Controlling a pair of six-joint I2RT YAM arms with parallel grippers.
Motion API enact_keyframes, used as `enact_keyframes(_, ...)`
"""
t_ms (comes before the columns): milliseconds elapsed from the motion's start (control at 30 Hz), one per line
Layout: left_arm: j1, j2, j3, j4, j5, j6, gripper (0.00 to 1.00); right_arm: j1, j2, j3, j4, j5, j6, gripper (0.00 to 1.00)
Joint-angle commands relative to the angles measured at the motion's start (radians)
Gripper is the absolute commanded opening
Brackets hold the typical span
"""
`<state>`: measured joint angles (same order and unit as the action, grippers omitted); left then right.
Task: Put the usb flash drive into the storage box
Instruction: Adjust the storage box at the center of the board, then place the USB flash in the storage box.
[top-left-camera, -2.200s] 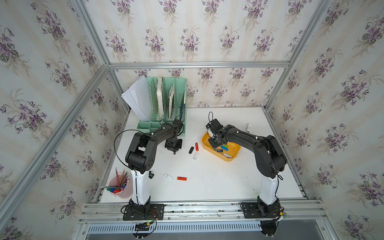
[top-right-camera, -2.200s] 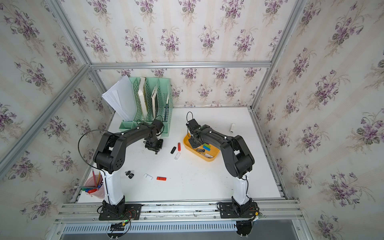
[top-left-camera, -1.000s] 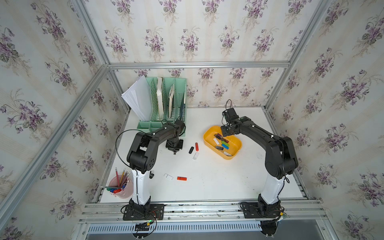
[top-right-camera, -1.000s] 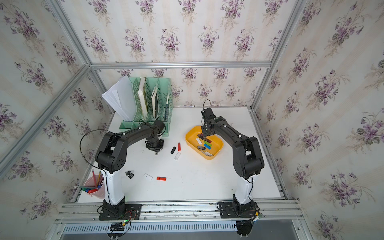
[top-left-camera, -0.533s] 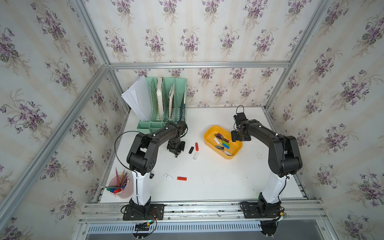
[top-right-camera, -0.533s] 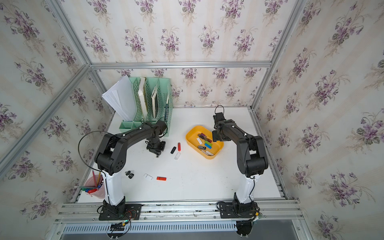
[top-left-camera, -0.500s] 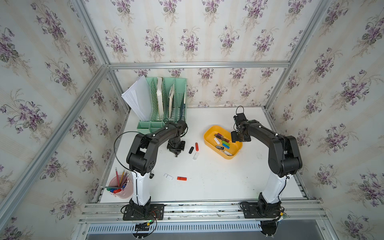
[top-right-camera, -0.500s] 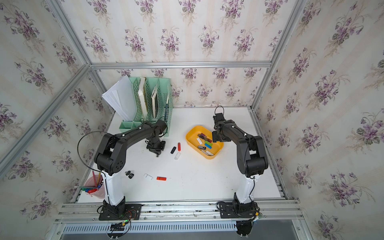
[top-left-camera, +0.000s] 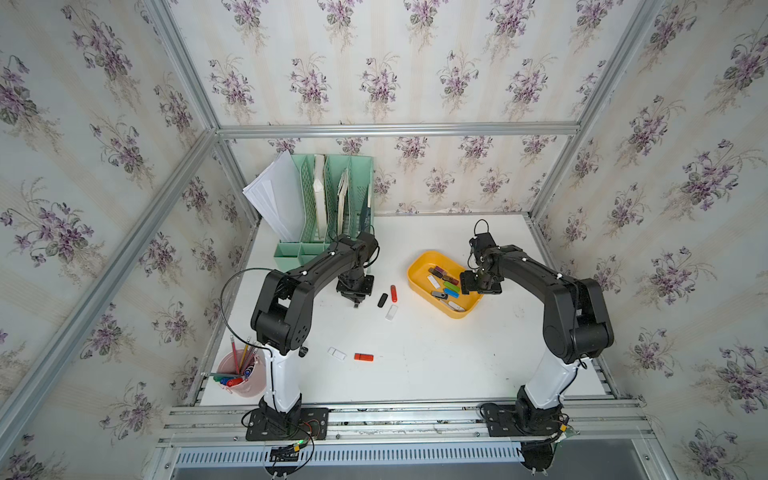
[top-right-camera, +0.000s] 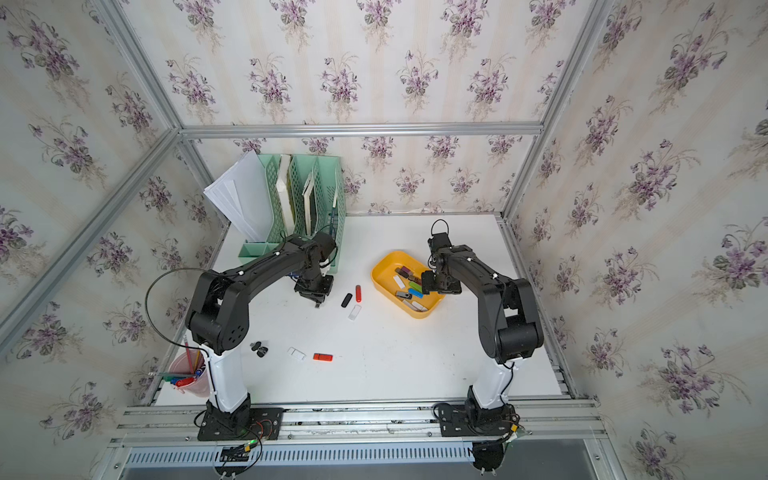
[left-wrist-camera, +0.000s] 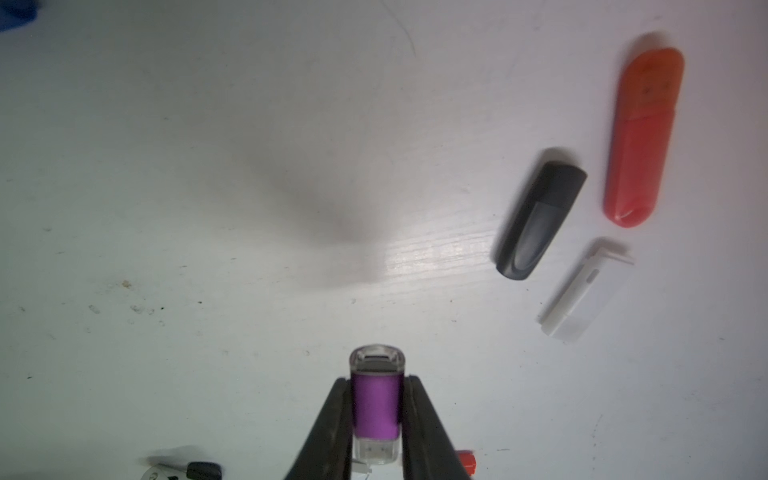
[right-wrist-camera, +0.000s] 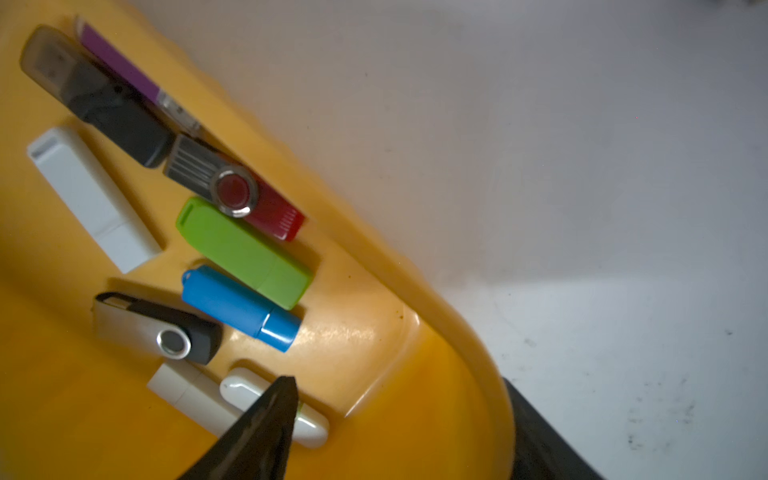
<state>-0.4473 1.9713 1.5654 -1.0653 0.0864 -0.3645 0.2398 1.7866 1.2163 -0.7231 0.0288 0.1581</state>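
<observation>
A purple usb flash drive (left-wrist-camera: 376, 409) with a clear cap sits between the black fingers of my left gripper (left-wrist-camera: 376, 382), which is shut on it just above the white table. In both top views that gripper (top-left-camera: 355, 301) (top-right-camera: 316, 302) hangs left of the yellow storage box (top-left-camera: 419, 266) (top-right-camera: 382, 266). My right gripper (right-wrist-camera: 399, 386) (top-left-camera: 471, 286) is open over the box's right rim (right-wrist-camera: 478, 345), one finger inside and one outside. Several flash drives lie in the box.
Black (left-wrist-camera: 540, 220), red (left-wrist-camera: 642, 137) and white (left-wrist-camera: 582, 291) drives lie between my left gripper and the box. A white drive (top-left-camera: 336, 353) and an orange-red one (top-left-camera: 363, 357) lie nearer the front. A mint-green file organizer (top-left-camera: 328, 208) stands back left, a pink pen cup (top-left-camera: 243, 374) front left.
My right gripper has crossed from the box's left side to its right rim and its jaws have widened. The left gripper has risen, still shut on the purple drive.
</observation>
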Motion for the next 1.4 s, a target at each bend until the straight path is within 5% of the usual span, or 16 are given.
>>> enact_keyframes(0, -0.01, -0.013, 0.027, -0.039, 0.009, -0.008, 0.24, 0.018, -0.039, -0.022, -0.034, -0.052, 0.035, 0.77)
enact_keyframes(600, -0.054, -0.019, 0.137, -0.102, 0.026, -0.021, 0.24, 0.064, -0.017, 0.042, -0.039, 0.028, 0.007, 0.86)
enact_keyframes(933, -0.082, 0.028, 0.261, -0.163, 0.023, -0.031, 0.24, 0.11, -0.003, 0.051, -0.026, -0.063, -0.04, 0.89)
enact_keyframes(1367, -0.138, 0.161, 0.515, -0.27, 0.031, -0.039, 0.24, 0.175, -0.191, -0.006, -0.04, -0.066, 0.132, 0.9)
